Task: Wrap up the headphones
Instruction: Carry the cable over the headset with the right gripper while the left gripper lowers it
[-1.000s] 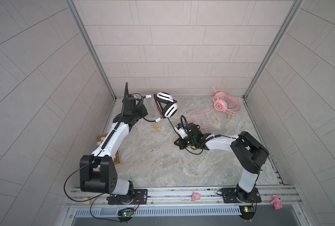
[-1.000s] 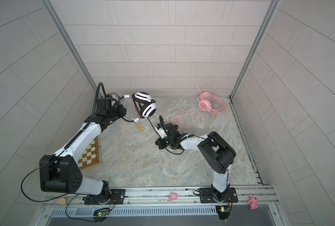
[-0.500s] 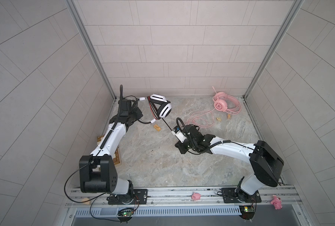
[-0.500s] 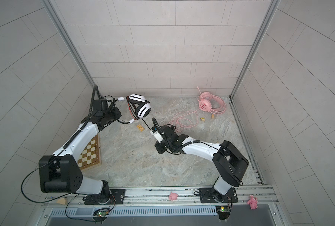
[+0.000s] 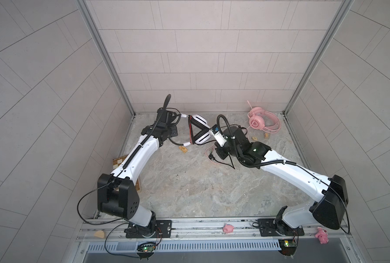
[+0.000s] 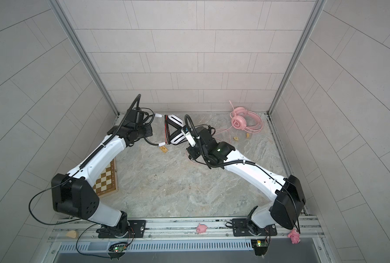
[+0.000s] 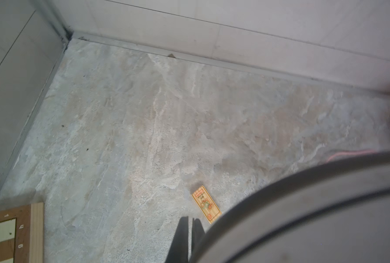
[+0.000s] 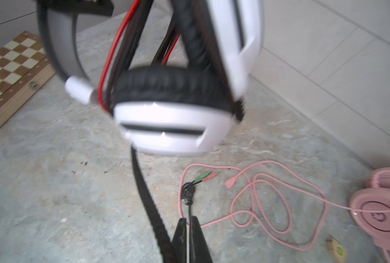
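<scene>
In both top views the white headphones (image 5: pixel 199 132) (image 6: pixel 175 133) sit in the upper middle of the frame, between the two arms and above the marble tabletop (image 5: pixel 189 186). Their ear cups are folded toward each other, with red wires showing along the band. In the left wrist view the left gripper (image 7: pixel 190 222) has its jaws pressed together at the bottom edge. The grey headband sweeps across the lower right corner in front of them, and whether they pinch it cannot be told. In the right wrist view the right gripper (image 8: pixel 189 219) is at the bottom centre, its jaws clamped on the thin end of the black cable (image 8: pixel 142 189). Its green and pink plugs (image 8: pixel 204 176) lie just beyond the fingertips. The pink headphones (image 5: pixel 261 120) (image 6: pixel 244 121) lie in the upper right by the back wall, well apart from both grippers. Their pink cable (image 8: pixel 231 182) is looped loosely on the surface. A chessboard (image 6: pixel 106 180) lies at the left, under the left arm, and a small yellow card (image 5: pixel 183 149) lies below the white headset.
</scene>
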You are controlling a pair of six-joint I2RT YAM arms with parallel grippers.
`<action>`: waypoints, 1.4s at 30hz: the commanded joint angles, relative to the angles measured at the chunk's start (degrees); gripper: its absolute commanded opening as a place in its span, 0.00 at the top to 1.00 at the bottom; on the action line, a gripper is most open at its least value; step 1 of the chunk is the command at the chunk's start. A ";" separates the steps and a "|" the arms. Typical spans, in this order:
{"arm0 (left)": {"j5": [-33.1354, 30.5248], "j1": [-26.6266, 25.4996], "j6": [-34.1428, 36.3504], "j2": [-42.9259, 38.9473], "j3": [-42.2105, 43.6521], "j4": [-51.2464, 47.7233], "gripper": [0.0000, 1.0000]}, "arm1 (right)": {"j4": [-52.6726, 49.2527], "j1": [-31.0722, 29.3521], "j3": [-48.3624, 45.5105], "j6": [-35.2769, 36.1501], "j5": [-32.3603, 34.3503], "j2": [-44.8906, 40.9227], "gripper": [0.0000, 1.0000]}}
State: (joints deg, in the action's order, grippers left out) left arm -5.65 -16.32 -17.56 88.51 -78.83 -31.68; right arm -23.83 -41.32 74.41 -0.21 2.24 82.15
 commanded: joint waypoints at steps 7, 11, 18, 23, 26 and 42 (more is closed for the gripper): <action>11.77 -7.61 11.51 6.03 -8.50 -9.61 1.00 | -4.88 6.23 10.25 7.07 5.91 1.32 0.92; 14.82 -9.85 13.54 6.89 -9.28 -10.58 1.00 | -5.08 8.62 13.35 6.75 4.08 2.63 0.91; 17.21 -12.33 15.59 6.98 -10.57 -12.11 1.00 | -5.09 10.79 17.06 6.71 1.37 5.95 0.90; 19.61 -12.33 15.83 4.86 -9.35 -10.07 1.00 | -3.01 14.42 15.96 4.49 -2.37 8.39 0.89; 21.61 -12.28 15.89 3.33 -8.40 -8.44 1.00 | -0.92 15.54 14.17 3.09 -3.62 10.07 0.87; 33.38 -9.63 9.67 -6.84 0.44 7.28 1.00 | 23.27 22.53 1.13 -14.04 -27.43 18.95 0.79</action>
State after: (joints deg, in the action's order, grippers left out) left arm 21.08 -27.03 -3.97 84.18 -78.39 -30.55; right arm -9.54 -20.14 77.12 -7.57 -18.33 99.55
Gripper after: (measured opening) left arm 0.065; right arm 0.211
